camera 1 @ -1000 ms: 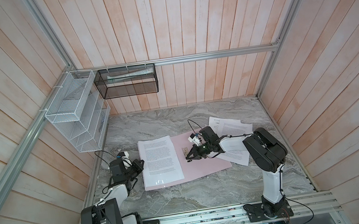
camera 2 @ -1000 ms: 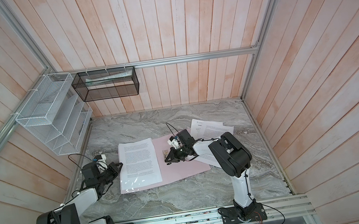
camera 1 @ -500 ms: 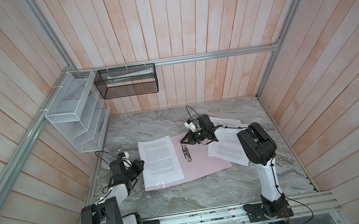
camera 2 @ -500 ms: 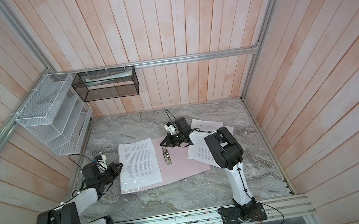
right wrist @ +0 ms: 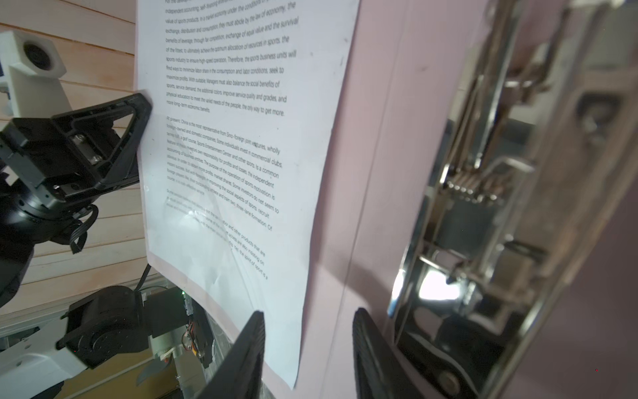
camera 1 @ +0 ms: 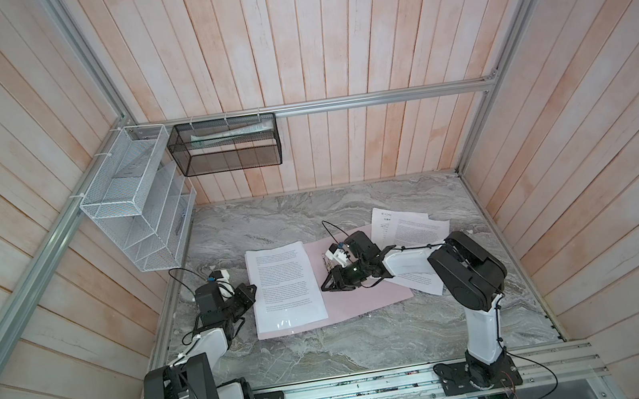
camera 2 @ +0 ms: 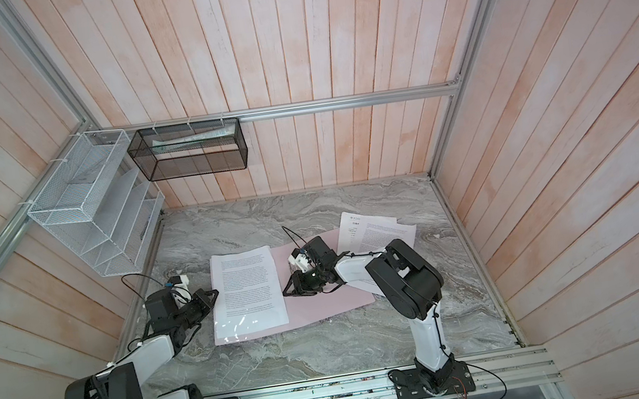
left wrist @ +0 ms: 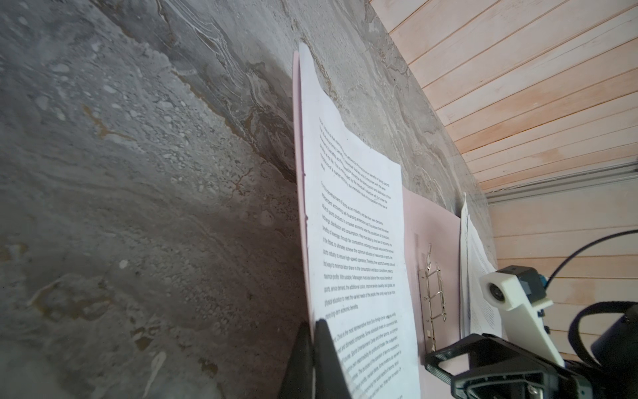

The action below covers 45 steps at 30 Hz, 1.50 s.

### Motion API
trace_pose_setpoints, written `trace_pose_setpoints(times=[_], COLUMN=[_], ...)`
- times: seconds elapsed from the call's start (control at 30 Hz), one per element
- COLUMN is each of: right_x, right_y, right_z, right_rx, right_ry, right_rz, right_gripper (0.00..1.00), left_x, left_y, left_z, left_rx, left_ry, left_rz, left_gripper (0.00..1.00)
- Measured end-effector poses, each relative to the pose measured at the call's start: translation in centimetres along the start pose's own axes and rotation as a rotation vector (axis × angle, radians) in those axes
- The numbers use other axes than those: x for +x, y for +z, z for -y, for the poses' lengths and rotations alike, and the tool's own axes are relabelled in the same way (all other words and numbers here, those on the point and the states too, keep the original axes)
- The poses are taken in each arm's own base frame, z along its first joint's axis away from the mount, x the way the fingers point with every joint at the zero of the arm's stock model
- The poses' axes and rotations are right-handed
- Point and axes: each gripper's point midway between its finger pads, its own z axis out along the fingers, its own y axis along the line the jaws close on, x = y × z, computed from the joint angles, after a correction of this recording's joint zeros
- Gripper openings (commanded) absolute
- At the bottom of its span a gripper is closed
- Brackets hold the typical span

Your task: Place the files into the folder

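In both top views the right gripper (camera 1: 326, 287) and its arm cover the spine of the folder (camera 1: 365, 303) and part of the loose sheets (camera 1: 414, 228), whose print is too small to read. In the right wrist view the metal clip (right wrist: 500, 193) is blurred and cut off, and whether the left gripper (right wrist: 143, 107) pinches the edge of the printed sheet (right wrist: 224, 224) cannot be told.

a printed sheet (camera 2: 246, 290) is laid on the left half of the open folder (camera 2: 323, 305); the right gripper (camera 2: 290, 291) is held over its middle.

Soft even daylight, glare on metal clip (right wrist: 435, 291), blurred close up
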Motion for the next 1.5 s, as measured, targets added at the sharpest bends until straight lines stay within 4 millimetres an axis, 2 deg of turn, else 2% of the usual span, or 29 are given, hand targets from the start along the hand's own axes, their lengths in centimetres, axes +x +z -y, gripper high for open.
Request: trace_pose_setpoints(times=[0.33,0.9,1.13,1.23,1.37,1.5], right_x=[-0.2,0.0,0.3,0.4,0.9,1.5], right_y=[1.5,2.5,2.4,2.3,2.4,2.6], right_z=[-0.4,-1.9,-2.4,-2.6,-2.3,-2.1], right_rx=[-0.040,-0.139,-0.177,-0.188,-0.185,-0.176], right_ry=[0.017,0.074,0.092,0.088,0.095,0.097], right_rz=[0.010,-0.012,-0.022,-0.025,-0.036,-0.049], right_gripper=[0.41,0.38,0.27,0.14,0.00,0.00], left_x=[-0.1,-0.2,-0.2,-0.2,-0.2,-0.2], left_y=[0.0,0.0,0.0,0.0,0.0,0.0], left_z=[-0.1,-0.1,-0.1,-0.1,-0.1,-0.1], left_rx=[-0.003,-0.006,-0.006,-0.006,-0.006,-0.006], left_ry=[0.000,0.001,0.001,0.001,0.001,0.001], left_rz=[0.006,0.009,0.009,0.009,0.009,0.009], left_gripper=[0.00,0.00,0.00,0.00,0.00,0.00])
